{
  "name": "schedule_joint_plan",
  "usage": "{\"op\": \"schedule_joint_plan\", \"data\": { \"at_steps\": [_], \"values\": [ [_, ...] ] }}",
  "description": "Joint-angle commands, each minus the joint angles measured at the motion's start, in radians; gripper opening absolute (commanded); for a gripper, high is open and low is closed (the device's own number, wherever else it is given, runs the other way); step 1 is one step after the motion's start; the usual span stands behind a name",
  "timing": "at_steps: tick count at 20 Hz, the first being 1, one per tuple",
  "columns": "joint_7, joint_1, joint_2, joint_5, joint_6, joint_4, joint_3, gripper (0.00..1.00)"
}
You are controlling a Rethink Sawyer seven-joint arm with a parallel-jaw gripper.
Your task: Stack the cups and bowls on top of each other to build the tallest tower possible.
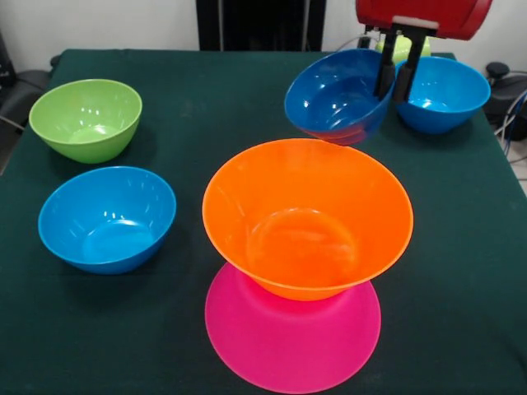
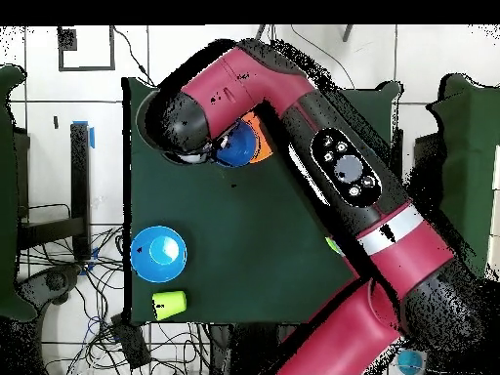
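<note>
The gripper [image 1: 398, 78] pinches the rim of the dark-blue bowl [image 1: 338, 95], which hangs tilted and seems lifted off the tabletop [image 1: 461, 271]. Just in front, the orange bowl [image 1: 307, 216] sits upright on the upturned pink bowl [image 1: 292, 333]. A blue bowl [image 1: 442, 93] rests beside the gripper; a green bowl [image 1: 86, 118] and another blue bowl [image 1: 107, 218] stand well apart. In the overhead view a yellow-green cup [image 2: 169, 305] lies near the tabletop's edge.

End effector [image 1: 396, 72] fingers clamped together, pointing down; arm extended.
</note>
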Motion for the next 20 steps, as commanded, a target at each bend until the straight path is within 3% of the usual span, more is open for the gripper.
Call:
{"op": "schedule_joint_plan", "data": {
  "at_steps": [1, 6, 13, 20],
  "values": [
    [-0.177, 0.056, 0.007, -0.089, 0.094, 0.114, -0.018, 0.0],
    [-0.166, 0.049, -0.001, -0.131, 0.085, 0.108, -0.027, 0.0],
    [-0.256, 0.042, -0.012, -0.149, 0.151, 0.104, -0.054, 0.0],
    [-0.252, 0.052, 0.012, -0.194, 0.101, 0.105, -0.047, 0.0]
  ]
}}
